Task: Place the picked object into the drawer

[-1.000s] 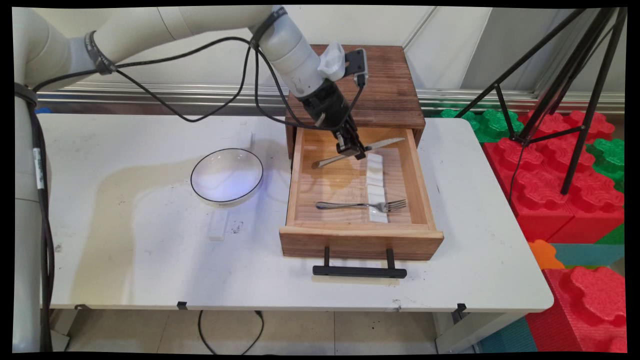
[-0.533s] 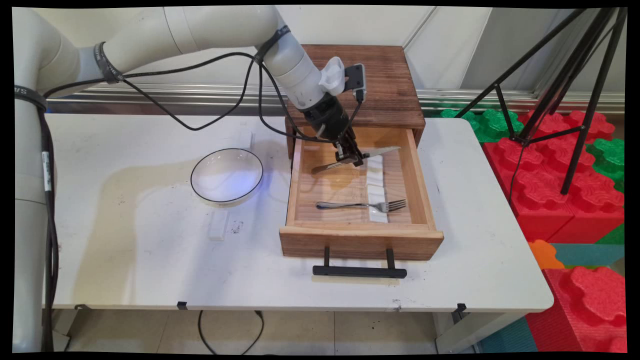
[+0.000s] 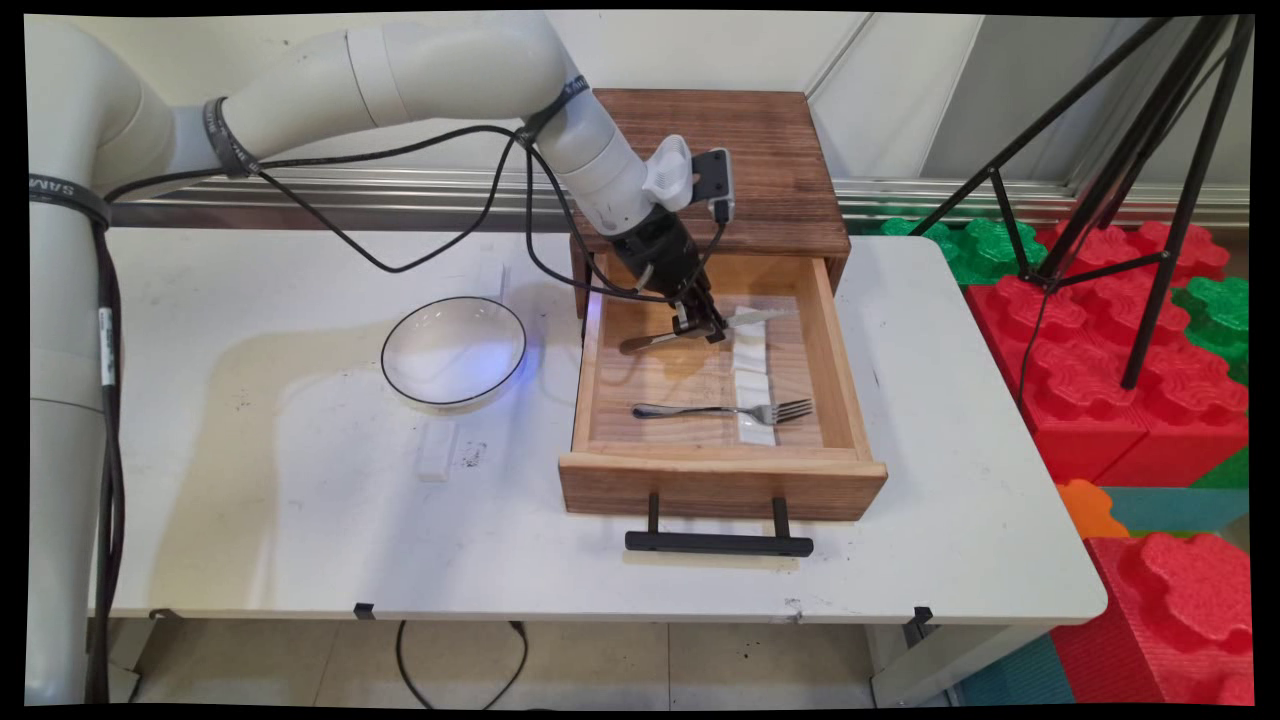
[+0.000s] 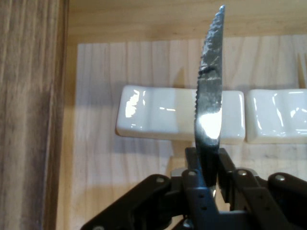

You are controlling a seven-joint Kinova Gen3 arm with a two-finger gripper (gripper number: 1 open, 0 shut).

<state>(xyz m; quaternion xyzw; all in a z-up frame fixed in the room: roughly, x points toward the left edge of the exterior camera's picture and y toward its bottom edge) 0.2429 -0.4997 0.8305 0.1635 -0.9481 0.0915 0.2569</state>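
My gripper (image 3: 698, 325) is shut on a metal table knife (image 3: 700, 327) and holds it low inside the open wooden drawer (image 3: 600, 380), near the drawer's back. The blade points right, over a white ceramic cutlery rest (image 3: 749, 335); the handle sticks out to the left. In the hand view the serrated blade (image 4: 210, 96) rises from between the fingers (image 4: 194, 175), flat side to the camera, with the white rest (image 4: 158, 112) just behind it and a second rest (image 4: 276, 115) to its right. A fork (image 3: 725, 410) lies across the front of the drawer on another rest.
The drawer belongs to a dark wooden cabinet (image 3: 760, 170) at the table's back. A white bowl with a dark rim (image 3: 454, 352) sits left of the drawer, with a small white block (image 3: 437, 450) in front of it. A black tripod (image 3: 1120, 180) and red foam blocks (image 3: 1100, 400) stand right of the table.
The gripper has come down and slightly forward with the knife, from above the drawer's back to just over the white rest; the blade has levelled out.
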